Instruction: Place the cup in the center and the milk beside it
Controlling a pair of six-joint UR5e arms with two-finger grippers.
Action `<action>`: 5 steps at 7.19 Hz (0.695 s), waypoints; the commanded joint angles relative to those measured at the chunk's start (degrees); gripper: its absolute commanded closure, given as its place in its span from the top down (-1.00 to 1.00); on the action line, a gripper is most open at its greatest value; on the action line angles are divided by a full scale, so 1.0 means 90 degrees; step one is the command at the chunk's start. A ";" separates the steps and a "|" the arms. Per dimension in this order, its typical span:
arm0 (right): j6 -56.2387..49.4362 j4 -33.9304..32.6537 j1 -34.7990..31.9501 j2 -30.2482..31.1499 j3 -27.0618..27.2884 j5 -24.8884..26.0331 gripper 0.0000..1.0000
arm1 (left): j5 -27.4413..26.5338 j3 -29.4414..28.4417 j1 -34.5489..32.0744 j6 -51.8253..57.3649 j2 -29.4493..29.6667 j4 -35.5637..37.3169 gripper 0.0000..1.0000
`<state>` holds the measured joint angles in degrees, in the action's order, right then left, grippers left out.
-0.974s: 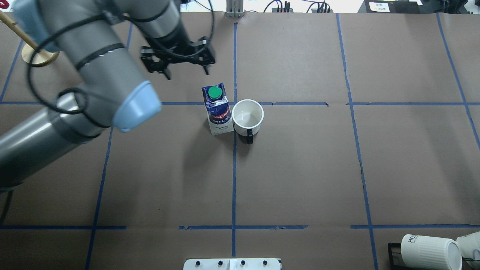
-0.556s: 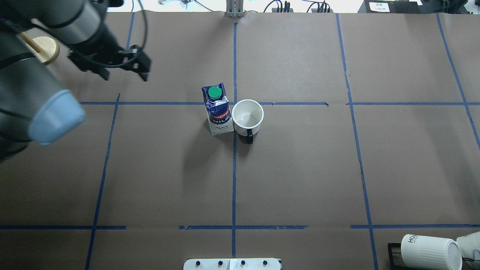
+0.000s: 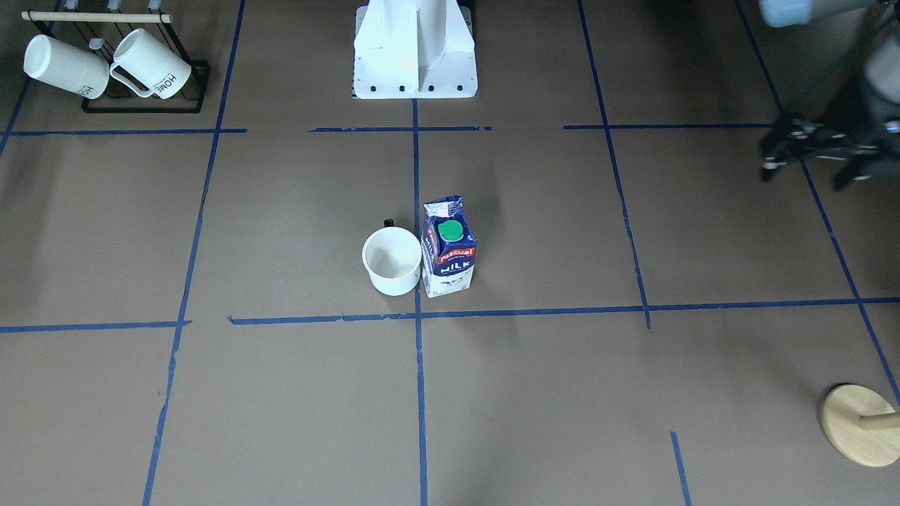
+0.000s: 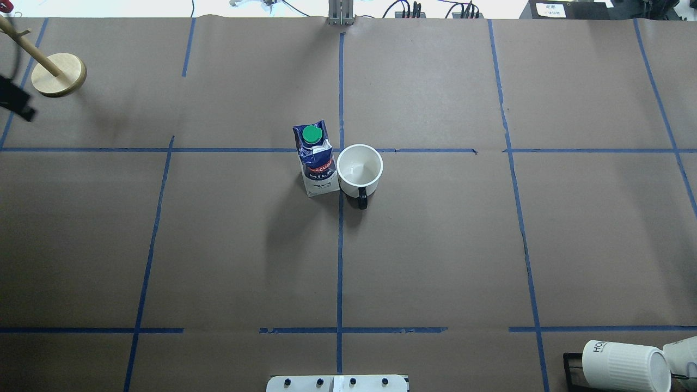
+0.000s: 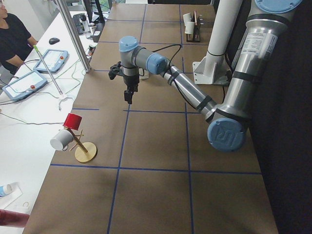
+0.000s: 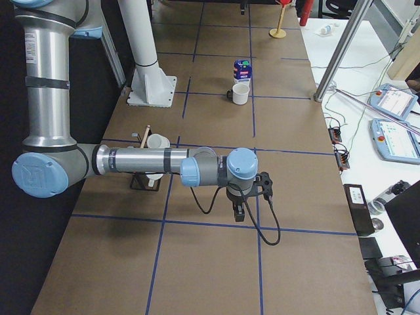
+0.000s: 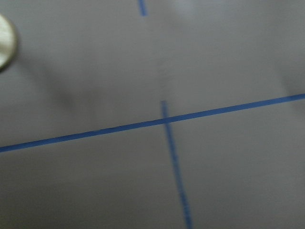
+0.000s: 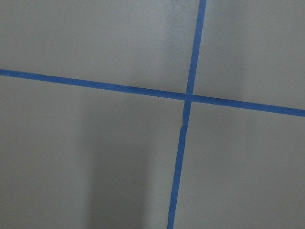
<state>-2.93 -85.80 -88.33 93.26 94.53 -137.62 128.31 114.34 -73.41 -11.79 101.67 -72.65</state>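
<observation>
- The cup (image 4: 359, 171) is seen upright just right of the center (image 4: 340, 150), where the blue tape lines cross, with its black handle turned toward the robot.
- The milk (image 4: 316, 163) is stood upright close against the cup's left side, across the long tape line. Whether the two touch cannot be told.
- Both placements are judged done, and nothing is gripped.
- The left gripper (image 3: 804, 172) is held over the table's left end, well apart from both things and nearer the wooden stand (image 4: 58, 74). Its fingers are seen spread with nothing between them, though the picture is blurred.
- The right gripper (image 6: 239, 209) is shown only in a side view, far from the cup. It is spread.
- The cup is judged stiff, glazed, slippery and breakable if dropped. It would best be taken by one wall at the rim, or across the body, the handle being small.
- The milk is judged thin-walled and yielding, and creases are seen near its top. Being tall and narrow, it is easily tipped, so it would best be taken across its flat faces at mid-height with a mild squeeze.
</observation>
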 commanded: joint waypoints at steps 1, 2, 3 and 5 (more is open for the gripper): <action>0.0023 0.0031 0.0000 -0.0001 -0.0015 -0.0002 1.00 | 0.0253 -0.0911 -0.1252 0.1665 -0.0515 -0.0053 1.00; 0.0023 0.0031 0.0000 -0.0020 -0.0005 -0.0011 1.00 | 0.0748 -0.1797 -0.1683 0.2589 -0.0515 -0.0179 1.00; 0.0033 0.0021 0.0000 -0.0020 0.0005 -0.0012 1.00 | 0.0782 -0.2251 -0.1794 0.2869 -0.0563 -0.0489 1.00; 0.0033 0.0031 0.0000 -0.0020 0.0024 -0.0012 1.00 | 0.0763 -0.2402 -0.1854 0.2582 -0.1362 -0.1825 1.00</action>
<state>-2.65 -85.58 -88.33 93.08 94.68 -137.72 135.08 94.00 -89.58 12.55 92.85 -82.89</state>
